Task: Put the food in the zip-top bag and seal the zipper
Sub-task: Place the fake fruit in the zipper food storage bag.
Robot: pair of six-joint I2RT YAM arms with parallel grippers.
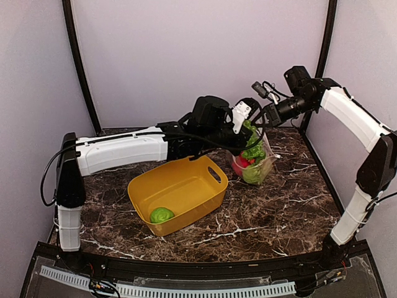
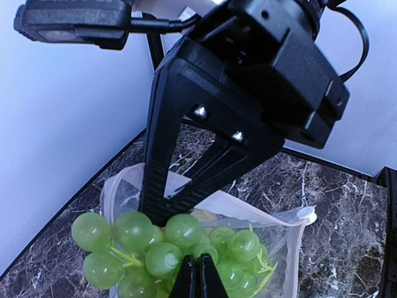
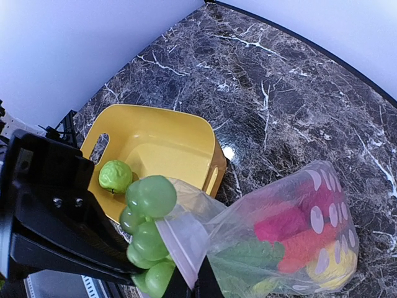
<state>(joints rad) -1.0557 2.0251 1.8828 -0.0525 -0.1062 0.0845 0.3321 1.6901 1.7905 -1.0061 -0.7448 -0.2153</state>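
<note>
The clear zip-top bag point(image 1: 259, 169) stands behind the tub with red, orange, yellow and leafy green food inside point(image 3: 291, 239). My right gripper point(image 3: 195, 287) is shut on the bag's mouth edge at the whitish zipper point(image 3: 183, 242) and holds it up. My left gripper point(image 2: 198, 278) is shut on the green grapes point(image 2: 167, 245), which hang at the open mouth, partly inside. The zipper point(image 2: 260, 214) is unsealed. In the top view the left gripper point(image 1: 237, 138) and right gripper point(image 1: 247, 121) meet above the bag, with the grapes point(image 1: 252, 143) between them.
A yellow tub point(image 1: 186, 180) with handle slots sits in front of the bag on the marble table; one green round fruit point(image 1: 161, 215) lies in its near corner and also shows in the right wrist view point(image 3: 115, 176). Walls close the back and sides.
</note>
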